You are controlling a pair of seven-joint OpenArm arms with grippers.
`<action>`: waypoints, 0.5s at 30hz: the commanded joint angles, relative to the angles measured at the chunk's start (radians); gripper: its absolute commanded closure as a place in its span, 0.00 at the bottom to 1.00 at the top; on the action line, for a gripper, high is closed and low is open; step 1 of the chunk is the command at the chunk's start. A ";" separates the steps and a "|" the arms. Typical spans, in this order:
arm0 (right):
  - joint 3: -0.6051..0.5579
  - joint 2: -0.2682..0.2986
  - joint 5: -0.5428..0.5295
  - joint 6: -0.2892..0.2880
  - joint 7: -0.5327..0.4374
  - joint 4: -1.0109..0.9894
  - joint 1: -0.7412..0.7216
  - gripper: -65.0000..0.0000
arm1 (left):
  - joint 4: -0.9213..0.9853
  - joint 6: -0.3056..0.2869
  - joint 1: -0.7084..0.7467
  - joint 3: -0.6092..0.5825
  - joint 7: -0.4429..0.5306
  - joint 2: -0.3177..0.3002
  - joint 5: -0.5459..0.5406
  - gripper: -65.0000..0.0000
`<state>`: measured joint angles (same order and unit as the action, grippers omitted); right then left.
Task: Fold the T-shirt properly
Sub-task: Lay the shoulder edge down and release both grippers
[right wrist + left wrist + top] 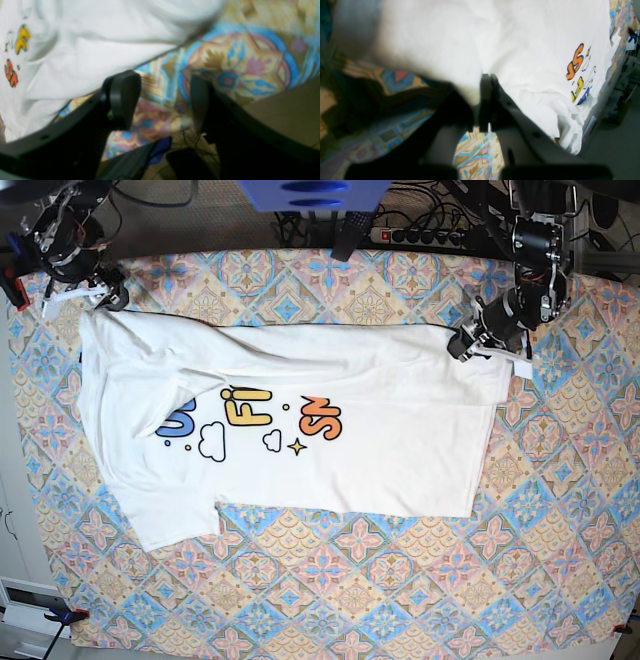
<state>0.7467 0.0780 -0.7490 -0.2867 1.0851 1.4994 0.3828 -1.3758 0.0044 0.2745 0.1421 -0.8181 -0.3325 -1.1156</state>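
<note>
Left pincer (486,82) clamped tight, right pincer (160,100) agape.

Both arms are black and look made of metal. The right gripper (160,100) has two black fingers (123,97) with rounded tips, curved sides and small screw holes, though the picture is blurry.

White T-shirt (300,430) with a partly folded-over front print: a blue "U" nearest the neck end, then yellow "FI", then orange "SM" toward the hem. No other readable text.
</note>
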 commanded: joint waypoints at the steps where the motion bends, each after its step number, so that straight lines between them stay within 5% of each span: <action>1: 0.004 0.015 -0.019 -0.007 -0.012 -0.010 -0.017 0.47 | -0.012 -0.001 0.004 0.007 0.004 -0.014 -0.005 1.00; 15: 0.004 0.015 -0.019 -0.007 -0.023 -0.228 -0.199 0.47 | -0.012 -0.001 0.024 0.007 0.003 -0.014 -0.005 1.00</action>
<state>0.7574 0.0967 -0.7864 -0.3027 1.0351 1.2724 0.1810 -1.3762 0.0025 0.2966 0.1463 -0.8112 -0.3328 -1.1244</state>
